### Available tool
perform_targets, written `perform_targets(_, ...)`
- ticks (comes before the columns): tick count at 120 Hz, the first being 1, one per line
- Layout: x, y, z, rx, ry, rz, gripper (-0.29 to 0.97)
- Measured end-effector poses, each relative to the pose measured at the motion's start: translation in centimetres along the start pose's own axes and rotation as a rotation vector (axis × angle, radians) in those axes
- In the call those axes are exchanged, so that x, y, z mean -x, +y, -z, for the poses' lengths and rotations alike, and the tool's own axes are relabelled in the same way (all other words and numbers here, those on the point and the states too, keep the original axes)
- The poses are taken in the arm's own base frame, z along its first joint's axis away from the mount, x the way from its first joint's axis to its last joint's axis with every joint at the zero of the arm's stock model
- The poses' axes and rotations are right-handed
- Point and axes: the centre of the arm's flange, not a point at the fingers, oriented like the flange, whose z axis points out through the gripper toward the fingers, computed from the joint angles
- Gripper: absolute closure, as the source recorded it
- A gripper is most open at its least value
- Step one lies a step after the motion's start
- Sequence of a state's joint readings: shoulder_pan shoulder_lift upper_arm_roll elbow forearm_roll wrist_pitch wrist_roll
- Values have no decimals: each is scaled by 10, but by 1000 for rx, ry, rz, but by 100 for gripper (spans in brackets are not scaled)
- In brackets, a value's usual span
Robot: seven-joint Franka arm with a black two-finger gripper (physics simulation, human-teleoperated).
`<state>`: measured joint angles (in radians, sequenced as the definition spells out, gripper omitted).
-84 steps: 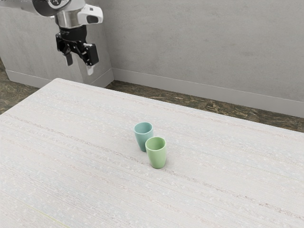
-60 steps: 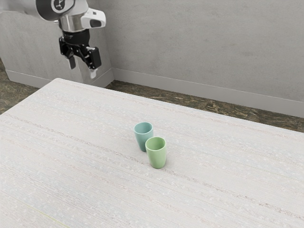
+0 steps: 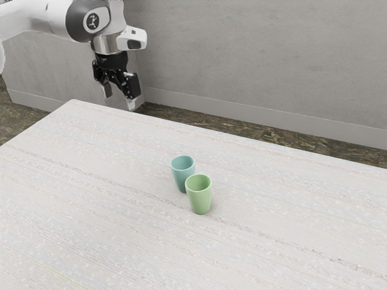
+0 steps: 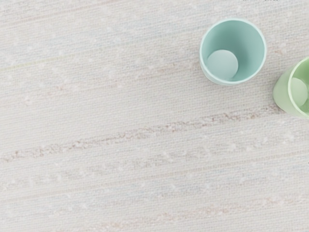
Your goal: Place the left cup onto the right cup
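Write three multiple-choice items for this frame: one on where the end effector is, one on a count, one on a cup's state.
1. Where is the end effector?
A) raised, toward the exterior view's left of both cups
B) inside a cup
C) gripping a cup

2. How many cups stand on the table?
A) one
B) two
C) four

3. The teal cup is:
A) tipped over
B) stacked in the other
C) upright and empty

Answers:
1 A, it hangs in the air apart from them.
2 B, only the teal cup and the green cup stand there.
3 C, the wrist view looks straight down onto its bare bottom.
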<state>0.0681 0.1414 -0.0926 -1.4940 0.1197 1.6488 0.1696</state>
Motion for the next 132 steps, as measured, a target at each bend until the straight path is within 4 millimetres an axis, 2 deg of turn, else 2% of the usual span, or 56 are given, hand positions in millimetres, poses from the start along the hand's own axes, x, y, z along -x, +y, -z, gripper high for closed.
perform_targets(38, -25, 16, -37, 16, -9, -106, 0)
perform_targets(74, -43, 38, -62, 38, -3, -185, 0)
perform_targets(100, -51, 63, -68, 55, 13, -237, 0)
perform_targets(132, -52, 80, -97, 71, 4, -262, 0)
